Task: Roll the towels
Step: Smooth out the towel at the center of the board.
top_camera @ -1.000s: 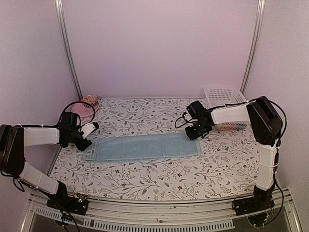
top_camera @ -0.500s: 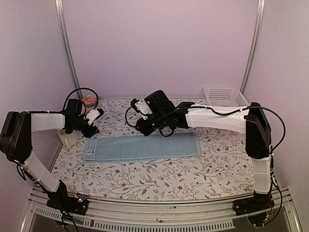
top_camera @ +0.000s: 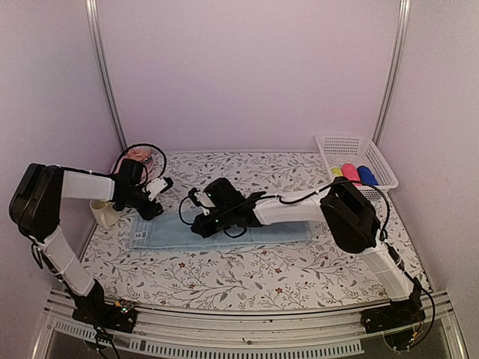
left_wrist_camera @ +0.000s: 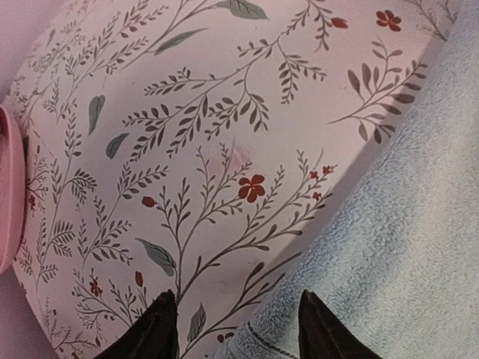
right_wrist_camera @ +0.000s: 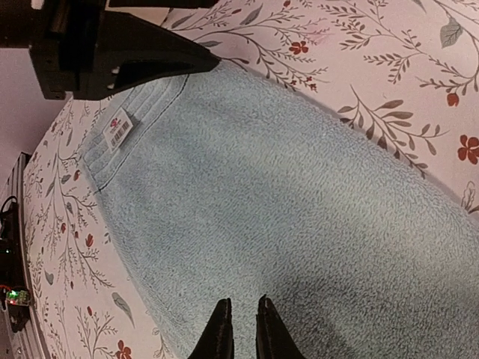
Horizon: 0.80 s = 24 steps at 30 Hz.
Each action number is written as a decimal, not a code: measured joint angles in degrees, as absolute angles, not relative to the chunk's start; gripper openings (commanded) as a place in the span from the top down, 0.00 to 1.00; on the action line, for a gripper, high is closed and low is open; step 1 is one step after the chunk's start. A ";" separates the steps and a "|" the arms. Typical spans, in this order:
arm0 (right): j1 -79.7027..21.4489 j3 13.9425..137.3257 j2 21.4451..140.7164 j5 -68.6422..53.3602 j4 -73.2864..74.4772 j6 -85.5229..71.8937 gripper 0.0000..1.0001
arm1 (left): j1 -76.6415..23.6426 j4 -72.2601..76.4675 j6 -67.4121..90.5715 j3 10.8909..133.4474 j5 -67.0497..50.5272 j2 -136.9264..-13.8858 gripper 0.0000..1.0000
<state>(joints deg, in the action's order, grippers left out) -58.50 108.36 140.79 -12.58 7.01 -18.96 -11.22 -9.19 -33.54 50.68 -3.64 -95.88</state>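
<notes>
On the floral table (top_camera: 299, 265), the aqua towel (top_camera: 254, 233) lies flat.

1. the pale aqua towel (right_wrist_camera: 299, 209) is looped terry cloth, fuzzy and matt, with a flat-woven band near its hem.
2. a small printed paper tag (right_wrist_camera: 120, 131) sits on that band.
3. the table cover (left_wrist_camera: 224, 112) looks smooth, with a printed floral pattern.
4. the basket (top_camera: 352, 146) is white perforated plastic.
5. the left gripper's fingertips (left_wrist_camera: 161, 329) are dark, faintly glossy plastic.
</notes>
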 measured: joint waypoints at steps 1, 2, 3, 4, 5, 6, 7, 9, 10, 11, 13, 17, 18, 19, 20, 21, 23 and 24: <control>-58.61 108.36 140.81 -13.19 6.72 -19.40 0.87 | -11.33 -8.97 -33.28 50.68 -3.05 -96.60 0.41; -58.76 108.36 140.81 -14.00 6.17 -19.73 0.87 | -11.42 -8.84 -32.99 50.68 -2.37 -97.25 0.41; -58.92 108.36 140.81 -14.59 5.50 -20.01 0.87 | -11.49 -8.82 -32.77 50.68 -1.85 -97.82 0.41; -59.07 108.36 140.81 -15.35 5.04 -20.18 0.87 | -11.53 -8.80 -32.58 50.68 -1.37 -98.24 0.41; -59.24 108.36 140.81 -15.77 4.82 -20.38 0.87 | -11.55 -8.71 -32.45 50.68 -0.86 -98.50 0.41; -59.42 108.36 140.81 -16.32 4.67 -20.53 0.87 | -11.60 -8.58 -32.25 50.68 -0.47 -98.74 0.41; -59.68 108.36 140.81 -16.84 4.49 -20.64 0.88 | -11.64 -8.43 -32.05 50.68 -0.10 -98.91 0.41; -60.07 108.25 140.81 -17.65 4.16 -20.82 0.88 | -11.75 -8.14 -31.73 50.68 0.67 -99.09 0.40; -60.27 108.03 140.81 -18.00 3.92 -20.95 0.89 | -11.81 -8.03 -31.59 50.68 0.93 -99.09 0.40; -60.38 107.85 140.81 -18.31 3.79 -21.02 0.89 | -11.90 -7.90 -31.48 50.68 1.10 -99.09 0.40; -60.49 107.00 140.81 -18.98 3.51 -21.34 0.89 | -12.16 -7.62 -31.33 50.68 1.65 -99.09 0.40; -60.71 104.68 140.81 -19.90 3.44 -21.89 0.90 | -12.56 -7.44 -30.94 50.65 2.46 -99.09 0.40; -60.71 104.05 140.81 -19.94 3.44 -22.02 0.90 | -12.62 -7.40 -30.83 50.63 2.68 -99.09 0.40; -60.71 103.48 140.81 -19.94 3.44 -22.13 0.90 | -12.71 -7.33 -30.79 50.63 2.90 -99.09 0.40; -60.71 103.04 140.81 -20.10 3.14 -22.26 0.90 | -12.78 -7.18 -30.76 50.59 3.22 -99.09 0.40; -60.71 102.98 140.81 -20.18 2.98 -22.35 0.91 | -12.82 -7.09 -30.72 50.54 3.44 -99.09 0.40; -60.71 102.91 140.81 -20.51 2.90 -22.50 0.92 | -12.91 -6.94 -30.57 50.28 3.81 -99.09 0.40; -60.71 102.89 140.81 -20.82 2.92 -22.52 0.92 | -12.93 -6.90 -30.55 50.13 4.03 -99.09 0.39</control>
<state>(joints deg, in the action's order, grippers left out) -60.71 102.89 140.81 -20.82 2.92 -22.52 -12.93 -6.90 -30.55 50.13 4.03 -99.09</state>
